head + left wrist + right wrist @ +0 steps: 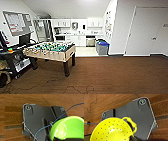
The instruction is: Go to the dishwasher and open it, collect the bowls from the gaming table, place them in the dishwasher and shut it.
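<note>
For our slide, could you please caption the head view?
Foosball table on brown wood floor, white kitchenette and blue-lidded bins beyond.

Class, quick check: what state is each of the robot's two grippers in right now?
Left gripper: cannot be told; a glossy lime green plastic bowl shows large at it.
Right gripper: cannot be told; a yellow perforated plastic bowl with a loop handle shows large at it.

green bowl (67, 129) cropped, yellow bowl (111, 130) cropped
</note>
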Tool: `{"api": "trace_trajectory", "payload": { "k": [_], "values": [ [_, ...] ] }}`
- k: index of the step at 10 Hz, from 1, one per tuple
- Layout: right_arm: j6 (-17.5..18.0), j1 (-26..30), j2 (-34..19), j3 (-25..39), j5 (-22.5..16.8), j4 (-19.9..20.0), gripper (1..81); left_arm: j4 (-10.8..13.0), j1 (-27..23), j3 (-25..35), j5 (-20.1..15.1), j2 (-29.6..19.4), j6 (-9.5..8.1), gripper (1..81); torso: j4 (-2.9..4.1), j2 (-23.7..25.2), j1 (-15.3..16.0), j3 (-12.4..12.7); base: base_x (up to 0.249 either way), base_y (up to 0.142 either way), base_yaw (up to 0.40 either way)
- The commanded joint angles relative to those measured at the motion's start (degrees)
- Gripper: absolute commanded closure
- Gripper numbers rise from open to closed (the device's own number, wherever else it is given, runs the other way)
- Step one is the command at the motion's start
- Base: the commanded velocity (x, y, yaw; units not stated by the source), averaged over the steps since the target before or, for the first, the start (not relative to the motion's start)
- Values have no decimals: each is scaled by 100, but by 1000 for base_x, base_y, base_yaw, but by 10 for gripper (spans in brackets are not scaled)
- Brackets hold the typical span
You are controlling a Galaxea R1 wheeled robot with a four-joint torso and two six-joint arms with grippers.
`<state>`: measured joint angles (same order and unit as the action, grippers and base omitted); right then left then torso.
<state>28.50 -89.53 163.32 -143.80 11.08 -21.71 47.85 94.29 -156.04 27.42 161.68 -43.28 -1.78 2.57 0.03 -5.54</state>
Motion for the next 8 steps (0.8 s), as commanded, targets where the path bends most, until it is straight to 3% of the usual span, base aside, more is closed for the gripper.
{"api": "trace_trajectory", "payload": {
  "k": [1,4,8],
  "values": [
    [-3,237,-69,2,-194,-88,811,23,-170,-23,-114,-127,21,811,0,0,0,0,138,0,0],
    [-3,255,-25,2,-186,-96,811,23,-170,-14,9,-171,12,811,0,0,2,0,133,0,0],
    [-29,246,98,-24,-194,-114,811,40,-187,-50,-79,4,21,811,0,0,2,0,128,0,0]
  ]
}}
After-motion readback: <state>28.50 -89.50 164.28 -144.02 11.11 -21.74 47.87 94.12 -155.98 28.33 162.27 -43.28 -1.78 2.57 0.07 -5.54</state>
